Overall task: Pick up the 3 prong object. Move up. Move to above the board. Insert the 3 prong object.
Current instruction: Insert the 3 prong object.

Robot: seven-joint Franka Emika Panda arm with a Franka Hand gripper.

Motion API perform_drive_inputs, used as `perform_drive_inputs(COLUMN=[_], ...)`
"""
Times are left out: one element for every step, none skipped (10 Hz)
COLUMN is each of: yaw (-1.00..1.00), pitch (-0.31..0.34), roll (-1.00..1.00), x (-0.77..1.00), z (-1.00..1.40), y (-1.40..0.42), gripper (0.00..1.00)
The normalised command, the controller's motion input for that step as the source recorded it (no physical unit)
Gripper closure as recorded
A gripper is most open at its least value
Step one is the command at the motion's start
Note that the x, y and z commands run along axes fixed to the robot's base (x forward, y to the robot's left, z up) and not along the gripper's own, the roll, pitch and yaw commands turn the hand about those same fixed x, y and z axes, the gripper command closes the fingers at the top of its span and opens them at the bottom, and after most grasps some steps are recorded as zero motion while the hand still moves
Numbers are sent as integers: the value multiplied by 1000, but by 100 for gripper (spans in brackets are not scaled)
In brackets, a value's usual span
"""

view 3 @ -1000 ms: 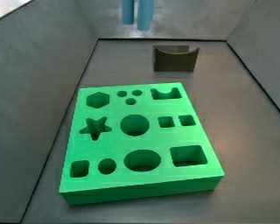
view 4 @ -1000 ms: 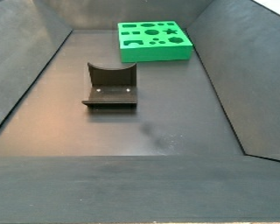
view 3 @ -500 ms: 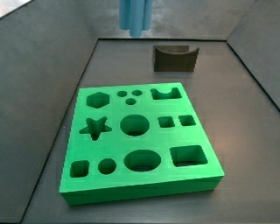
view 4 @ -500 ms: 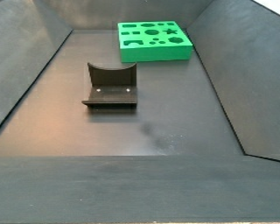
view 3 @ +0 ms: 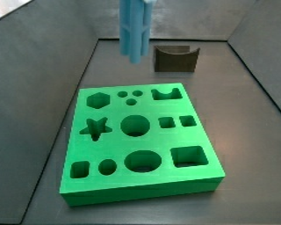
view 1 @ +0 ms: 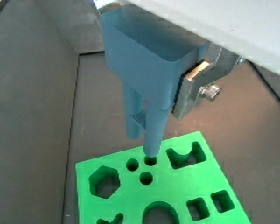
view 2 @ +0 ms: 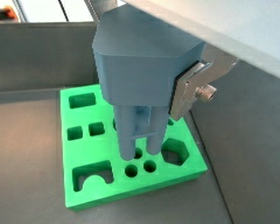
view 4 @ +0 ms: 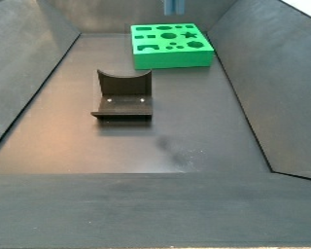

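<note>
Hanging above the far end of the board [view 3: 137,141], the 3 prong object [view 3: 133,28] shows in a side view as a slim light-blue post coming down from the top edge, its lower end clear of the green slab. From where I sit, both wrist views give the better read: the gripper [view 1: 166,83] has the post's wide angular head between its plates, and I can see one silver finger [view 1: 192,80] with its screw pressed against the side of the blue head; the same finger [view 2: 192,83] shows in the second wrist picture, also flat against the head. So I take the claw as closed on the 3 prong object [view 1: 140,74], though the far plate is hidden behind it. The prongs [view 2: 140,140] point down at the board [view 2: 84,149], right over the three small round holes [view 1: 146,168], and the tips hang clear above the surface. In a side view the brown notched block [view 3: 175,58] sits on the floor at about one o'clock from the board, well apart from it. In a side view the board [view 4: 170,46] lies at twelve o'clock far back, with the fixture [view 4: 121,95] nearer the middle of the floor, and the gripper is out of that frame.
</note>
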Motion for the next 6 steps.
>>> perform_drive_inputs(yaw=[-49,-63,-80,-123,-103,0], pitch=[0,0,-1,-51,-67,0], roll=[-63,-63,-44,-83,-60,0], x=[0,0,14,46,26,0], z=[-503,-517,-520,-463,-326,-37], y=[157,129,94,3,0,0], gripper=[100,100,100,100,100,100])
